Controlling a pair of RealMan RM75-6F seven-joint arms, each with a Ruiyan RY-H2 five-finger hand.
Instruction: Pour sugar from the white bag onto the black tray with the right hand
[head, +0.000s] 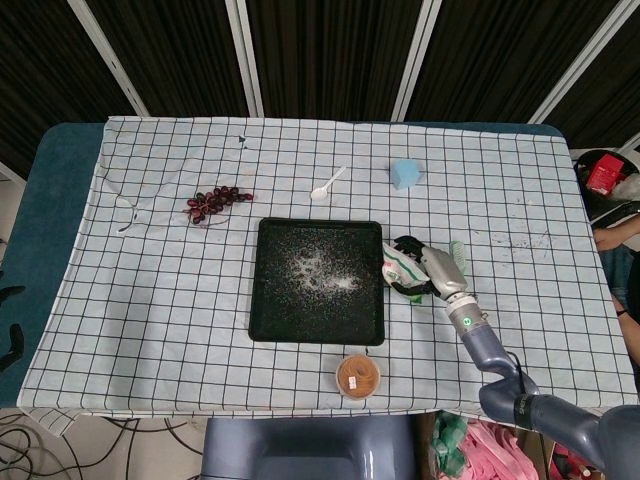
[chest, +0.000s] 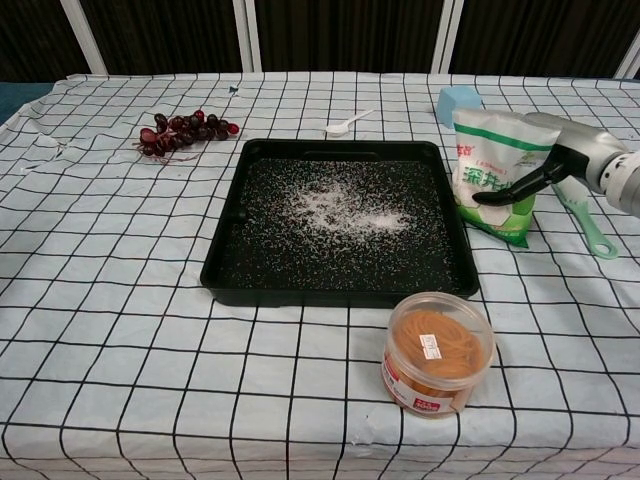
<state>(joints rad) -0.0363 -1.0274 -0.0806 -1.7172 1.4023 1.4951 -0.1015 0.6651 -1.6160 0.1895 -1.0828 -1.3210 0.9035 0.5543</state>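
The black tray (head: 268, 300) (chest: 228, 262) lies mid-table with white sugar (head: 318, 272) (chest: 340, 208) scattered over its floor. Just right of the tray stands the white bag (head: 398, 268) (chest: 492, 172) with green print, nearly upright, its base on the cloth. My right hand (head: 432, 268) (chest: 560, 160) grips the bag from its right side, dark fingers (chest: 505, 192) wrapped across its front. My left hand shows only its dark fingertips at the far left edge of the head view.
A clear tub of orange rubber bands (head: 358, 375) (chest: 438, 350) sits in front of the tray's right corner. A green scoop (chest: 585, 222) lies right of the bag, a blue sponge (head: 406, 173) (chest: 452, 102) behind it. A white spoon (head: 327, 185) and dark grapes (head: 215, 201) (chest: 182, 130) lie further back.
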